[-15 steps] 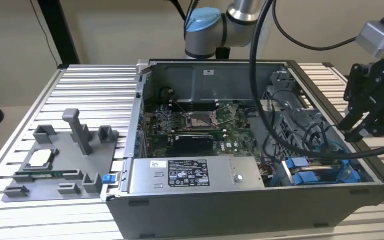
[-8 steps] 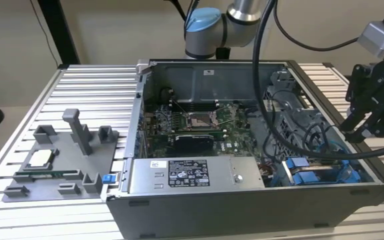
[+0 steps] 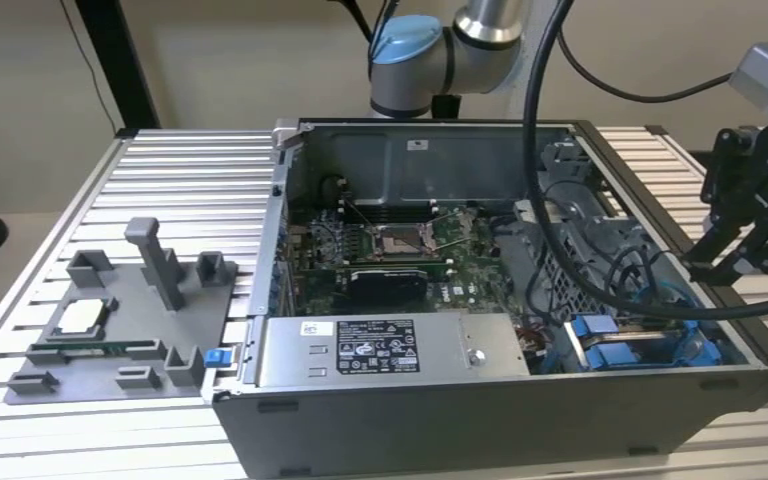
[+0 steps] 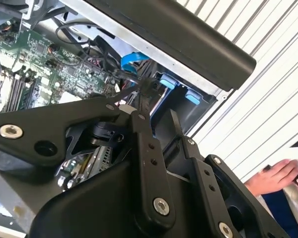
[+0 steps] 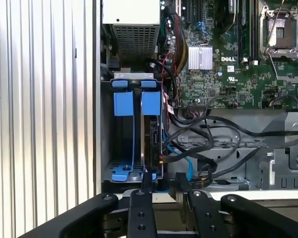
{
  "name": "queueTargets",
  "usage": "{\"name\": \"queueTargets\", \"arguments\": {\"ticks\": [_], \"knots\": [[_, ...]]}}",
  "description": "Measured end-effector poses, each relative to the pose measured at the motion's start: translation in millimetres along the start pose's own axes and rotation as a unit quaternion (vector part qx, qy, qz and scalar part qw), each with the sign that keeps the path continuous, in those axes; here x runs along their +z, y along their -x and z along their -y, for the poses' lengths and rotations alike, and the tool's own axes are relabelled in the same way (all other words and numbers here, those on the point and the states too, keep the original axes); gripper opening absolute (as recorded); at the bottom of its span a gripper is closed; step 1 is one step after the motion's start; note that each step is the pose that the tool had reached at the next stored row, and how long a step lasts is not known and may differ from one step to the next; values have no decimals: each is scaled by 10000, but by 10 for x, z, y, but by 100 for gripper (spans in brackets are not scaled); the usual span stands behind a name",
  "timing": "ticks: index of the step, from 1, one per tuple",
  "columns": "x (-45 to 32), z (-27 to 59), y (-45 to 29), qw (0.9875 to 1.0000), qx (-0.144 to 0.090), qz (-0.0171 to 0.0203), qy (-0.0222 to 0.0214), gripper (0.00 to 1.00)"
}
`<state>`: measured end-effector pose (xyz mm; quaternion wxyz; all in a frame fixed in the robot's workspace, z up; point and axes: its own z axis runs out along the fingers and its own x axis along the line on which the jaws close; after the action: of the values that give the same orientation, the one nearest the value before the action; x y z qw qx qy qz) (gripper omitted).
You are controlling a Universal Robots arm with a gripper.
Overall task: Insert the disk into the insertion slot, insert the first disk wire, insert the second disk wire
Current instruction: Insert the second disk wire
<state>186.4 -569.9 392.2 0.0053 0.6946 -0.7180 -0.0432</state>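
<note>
The open computer case [image 3: 518, 300] lies on the slatted table. Its insertion slot [image 3: 631, 345] sits at the near corner on the exterior view's right, with blue tabs and rails. In the first wrist view the disk [image 5: 152, 136] stands edge-on in its blue frame inside the insertion slot [image 5: 120, 141]. Beside the disk run a blue cable [image 5: 181, 159] and black wires [image 5: 213, 141]; I cannot tell whether any is plugged into it. My gripper [image 3: 742, 262] hangs over the case's side wall near the slot. Its fingers [image 5: 147, 182] stand apart with nothing between them, so the gripper [image 5: 164, 182] is open.
A silver box with a white sticker [image 3: 371, 348] lies along the case's front. The motherboard [image 3: 384, 250] lies in the middle of the case. A grey fixture with parts [image 3: 117, 320] stands on the table at the exterior view's left. A person's hand [image 4: 278, 178] is beyond the table edge.
</note>
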Motion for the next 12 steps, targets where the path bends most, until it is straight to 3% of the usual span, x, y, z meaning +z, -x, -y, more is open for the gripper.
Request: {"name": "queueTargets", "arguments": {"ticks": [12], "knots": [[0, 3, 0, 10000, 0, -1, 0, 100]]}}
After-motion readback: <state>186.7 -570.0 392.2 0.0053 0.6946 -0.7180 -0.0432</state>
